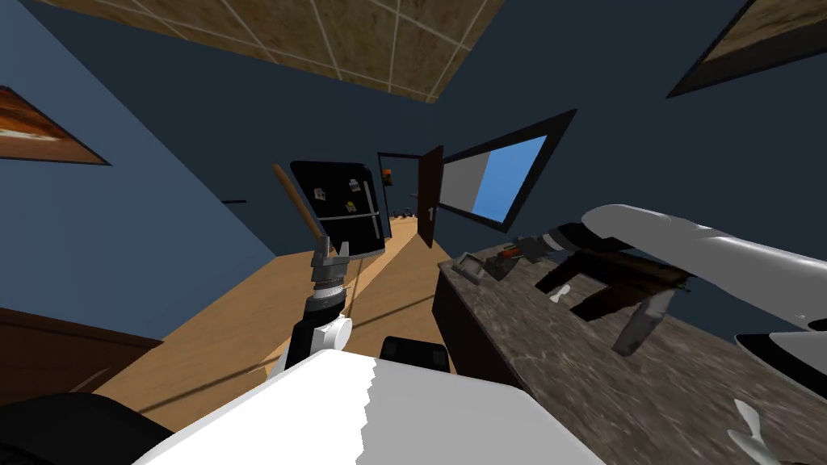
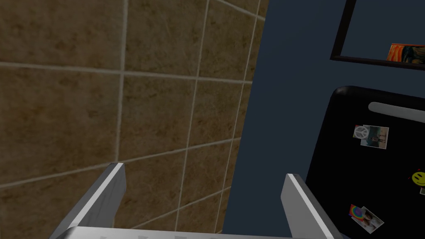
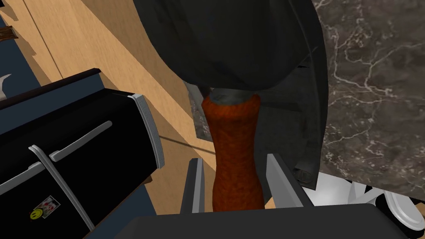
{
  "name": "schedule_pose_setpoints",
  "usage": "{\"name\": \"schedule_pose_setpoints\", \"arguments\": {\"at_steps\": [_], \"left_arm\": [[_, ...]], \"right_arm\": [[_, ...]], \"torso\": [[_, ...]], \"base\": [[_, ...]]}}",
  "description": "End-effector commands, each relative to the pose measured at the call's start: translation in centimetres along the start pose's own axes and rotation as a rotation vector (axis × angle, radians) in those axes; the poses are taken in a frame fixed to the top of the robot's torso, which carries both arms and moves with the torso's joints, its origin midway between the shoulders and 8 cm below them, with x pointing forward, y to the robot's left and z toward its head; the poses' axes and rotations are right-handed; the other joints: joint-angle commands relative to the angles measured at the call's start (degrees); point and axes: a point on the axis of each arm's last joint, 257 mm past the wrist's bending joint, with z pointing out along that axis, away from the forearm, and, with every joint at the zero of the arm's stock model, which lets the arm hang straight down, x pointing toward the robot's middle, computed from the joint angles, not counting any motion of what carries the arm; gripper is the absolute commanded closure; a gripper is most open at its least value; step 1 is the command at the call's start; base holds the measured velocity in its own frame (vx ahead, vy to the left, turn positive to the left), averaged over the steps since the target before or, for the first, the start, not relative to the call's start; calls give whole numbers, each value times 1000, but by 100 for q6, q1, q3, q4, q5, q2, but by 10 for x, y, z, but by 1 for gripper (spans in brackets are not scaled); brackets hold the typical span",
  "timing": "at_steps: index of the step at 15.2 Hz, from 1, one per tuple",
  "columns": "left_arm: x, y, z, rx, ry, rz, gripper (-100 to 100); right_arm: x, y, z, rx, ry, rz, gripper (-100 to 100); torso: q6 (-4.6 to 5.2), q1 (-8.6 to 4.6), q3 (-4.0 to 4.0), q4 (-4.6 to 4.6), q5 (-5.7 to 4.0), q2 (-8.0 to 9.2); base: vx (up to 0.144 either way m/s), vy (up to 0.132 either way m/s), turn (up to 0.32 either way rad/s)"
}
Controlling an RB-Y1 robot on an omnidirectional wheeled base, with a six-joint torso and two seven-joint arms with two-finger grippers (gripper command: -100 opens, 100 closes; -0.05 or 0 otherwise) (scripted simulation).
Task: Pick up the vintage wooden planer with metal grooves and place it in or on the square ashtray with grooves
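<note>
My right gripper [image 3: 233, 157] pinched the one planer [image 3: 232, 124] by its reddish handle; my left gripper [image 2: 204, 169] held its two fingers [image 2: 103, 195] spread.

Reddish-brown planer handle [image 3: 234, 153] between my right jaws: grainy wood, matt.
Dark veined worktop [image 3: 373, 83]: polished marble-like stone.
Pale plank floor [image 3: 103, 41]: smooth wood.
Black fridge [image 3: 83, 137]: glossy, grey metal-look handles.

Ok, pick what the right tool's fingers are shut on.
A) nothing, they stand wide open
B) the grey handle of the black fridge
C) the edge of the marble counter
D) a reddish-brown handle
D: in the right wrist view, the right tool has its two fingers pressed against both sides of the reddish-brown planer handle.
</note>
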Motion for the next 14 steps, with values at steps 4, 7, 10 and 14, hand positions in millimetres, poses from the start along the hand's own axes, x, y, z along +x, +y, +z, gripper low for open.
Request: {"name": "schedule_pose_setpoints", "arguments": {"at_steps": [4,7,10,14], "left_arm": [[0,0,0,0,0,0,0],[0,0,0,0,0,0,0],[0,0,0,0,0,0,0],[0,0,0,0,0,0,0]], "right_arm": [[2,-7,-21,7,12,17,100],[3,-10,-29,10,16,24,100],[3,-10,-29,10,16,24,100],[3,-13,-37,15,20,32,100]], "torso": [[7,1,13,7,1,19],[11,5,29,17,7,42],[14,4,56,30,10,87],[17,10,51,39,19,63]], "base": [[142,32,43],[100,30,49],[18,5,22],[140,20,-33]]}}
